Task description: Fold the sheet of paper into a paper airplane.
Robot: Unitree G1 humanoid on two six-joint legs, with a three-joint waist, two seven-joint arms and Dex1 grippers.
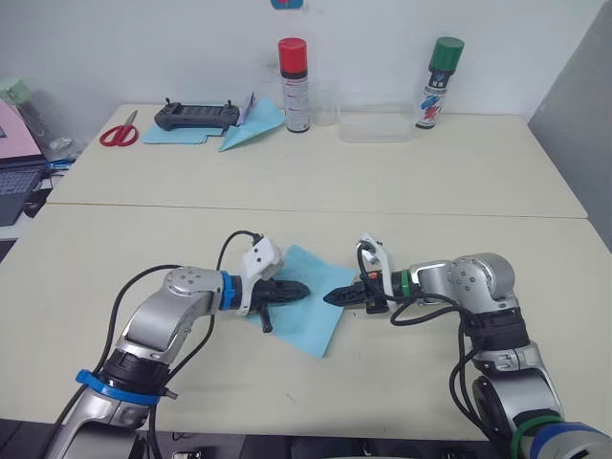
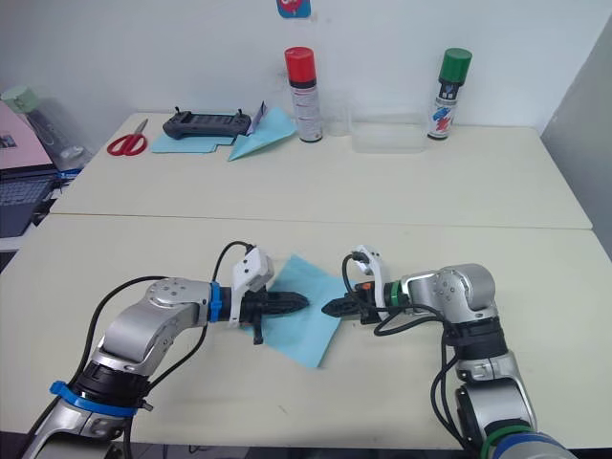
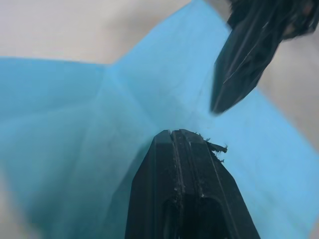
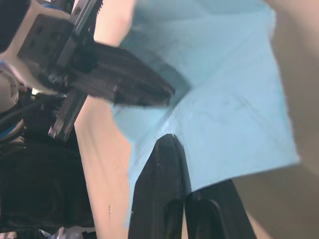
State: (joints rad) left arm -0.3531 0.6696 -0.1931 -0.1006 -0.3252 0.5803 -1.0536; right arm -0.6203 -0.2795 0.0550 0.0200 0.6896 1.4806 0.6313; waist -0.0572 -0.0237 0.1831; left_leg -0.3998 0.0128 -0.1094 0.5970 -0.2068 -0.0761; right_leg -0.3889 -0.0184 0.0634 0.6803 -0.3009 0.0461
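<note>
- Partly raised off the near table [image 1: 143, 239]: the sheet of paper [image 1: 306, 308], light blue, faintly creased.
- Pressing onto the sheet from its left side: the left gripper [image 1: 298, 290], fingers closed together.
- Facing it tip to tip over the paper: the right gripper [image 1: 333, 296], fingers likewise together.
- Sitting far back: a red-capped spray can [image 1: 294, 84], scissors [image 1: 120, 131].

Two cream tables [image 1: 316, 182] are being butted together along a seam, backed by a plain white wall [image 1: 191, 48]; a grey panel [image 1: 583, 124] is standing at the right.
</note>
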